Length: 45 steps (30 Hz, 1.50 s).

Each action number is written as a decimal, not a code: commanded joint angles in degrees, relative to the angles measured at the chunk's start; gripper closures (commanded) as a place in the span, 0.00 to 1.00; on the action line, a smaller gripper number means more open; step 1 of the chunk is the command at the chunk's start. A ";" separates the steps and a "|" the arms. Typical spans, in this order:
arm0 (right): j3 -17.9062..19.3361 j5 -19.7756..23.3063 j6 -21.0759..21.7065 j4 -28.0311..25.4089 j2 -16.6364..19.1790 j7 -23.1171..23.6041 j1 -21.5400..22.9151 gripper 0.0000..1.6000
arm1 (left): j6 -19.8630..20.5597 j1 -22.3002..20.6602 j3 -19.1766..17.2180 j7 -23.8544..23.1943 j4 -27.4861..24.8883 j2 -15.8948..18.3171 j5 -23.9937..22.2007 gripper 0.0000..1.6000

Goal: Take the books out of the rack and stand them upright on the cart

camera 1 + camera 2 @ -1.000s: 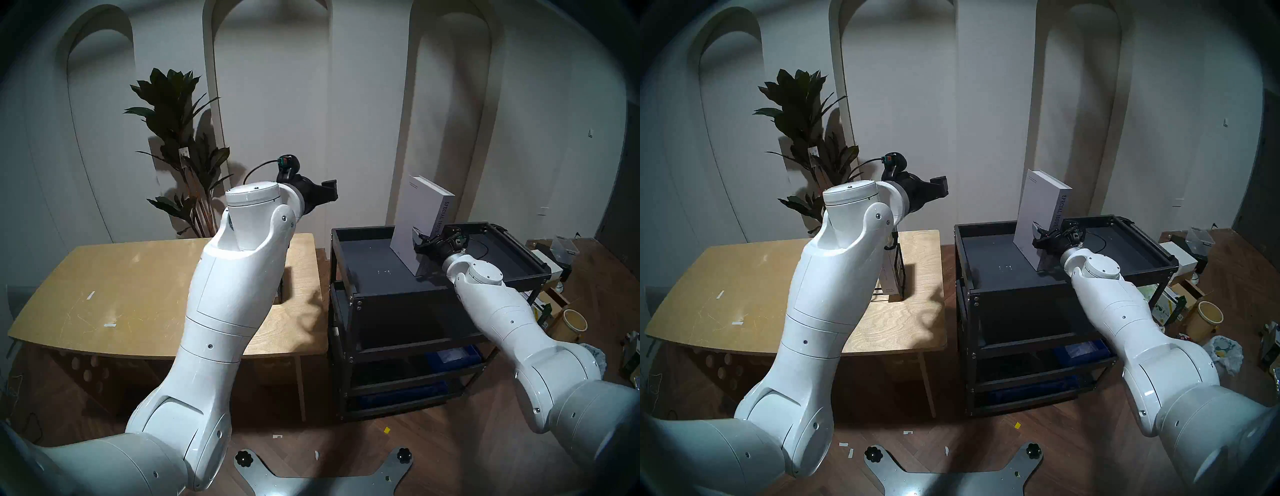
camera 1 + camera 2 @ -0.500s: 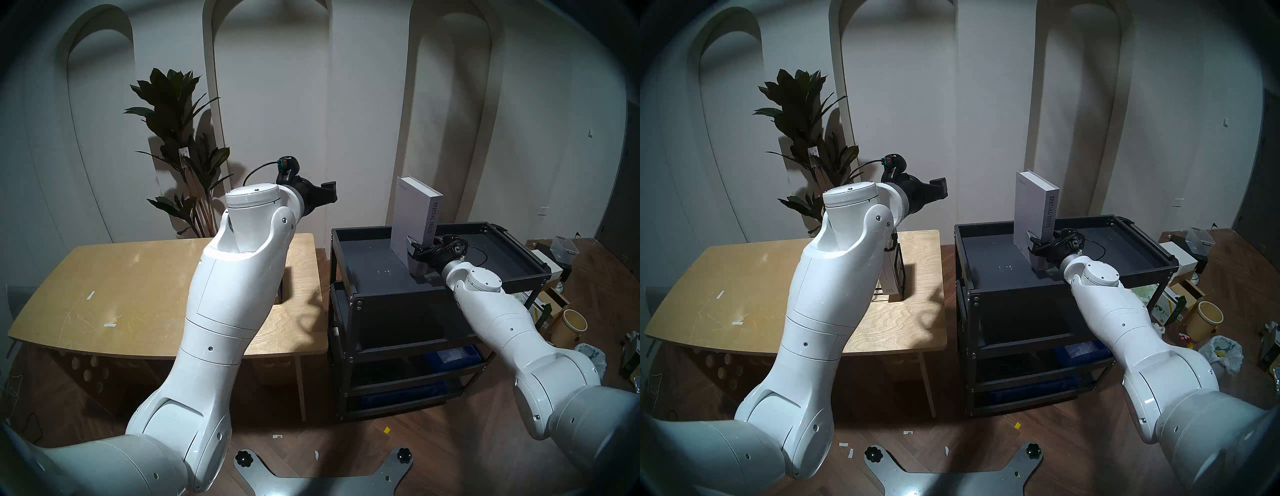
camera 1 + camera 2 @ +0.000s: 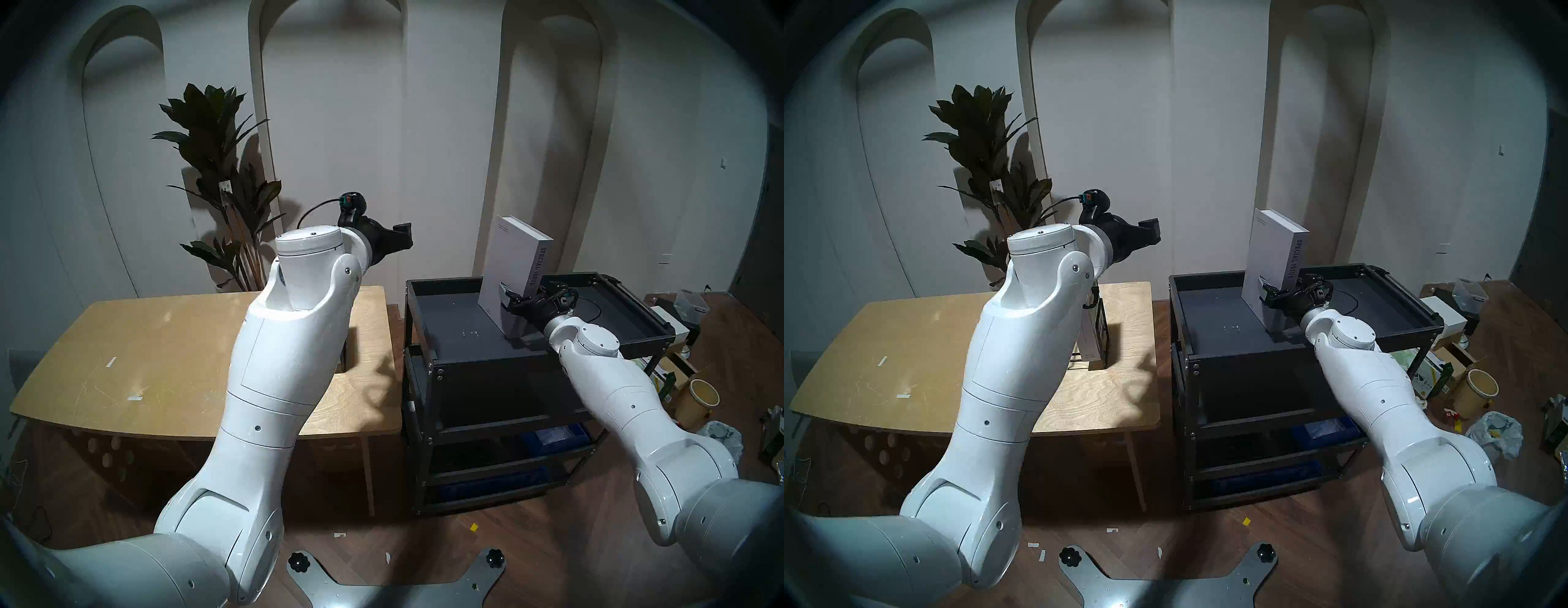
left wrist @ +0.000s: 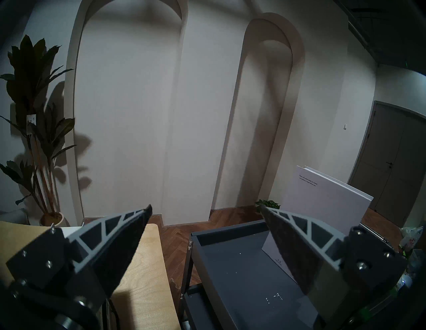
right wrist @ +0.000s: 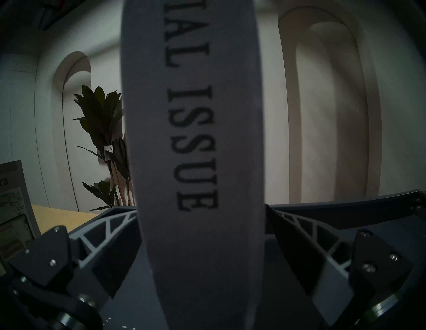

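Note:
The tall grey book (image 3: 515,271) marked "SPECIAL ISSUE" (image 3: 1276,263) stands on the top tray of the black cart (image 3: 445,282), leaning a little to the right. My right gripper (image 3: 509,297) is open low at its spine (image 5: 196,138), one finger on each side. The shorter book (image 3: 1091,335) stands in the black wire rack (image 3: 1105,339) on the wooden table (image 3: 148,352), mostly hidden behind my left arm; its cover shows at the right wrist view's left edge (image 5: 13,207). My left gripper (image 4: 206,209) hangs open and empty in the air over the table's far right end.
A tall potted plant (image 3: 216,170) stands behind the table. The cart's lower shelves hold blue bins (image 3: 555,437). Boxes, a bucket (image 3: 702,397) and bags litter the floor right of the cart. A gap of wooden floor separates table and cart.
The right gripper's jaws have spread apart around the tall book. The book swung upright, then tipped slightly right again. The left arm has stayed put.

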 commanded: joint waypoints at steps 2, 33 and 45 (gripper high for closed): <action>1.63 0.86 1.11 -6.98 1.74 -1.81 -2.27 0.00 | -0.23 -0.92 -0.12 -0.06 -1.08 -0.40 -0.01 0.00; 8.18 5.04 0.01 -30.08 5.68 -5.50 -19.38 0.00 | -3.14 1.94 -0.77 1.12 -4.75 0.37 2.87 0.00; 10.89 6.19 -0.73 -38.78 6.55 -8.21 -27.35 0.00 | -5.18 8.63 -1.11 7.58 -12.13 1.26 7.09 0.00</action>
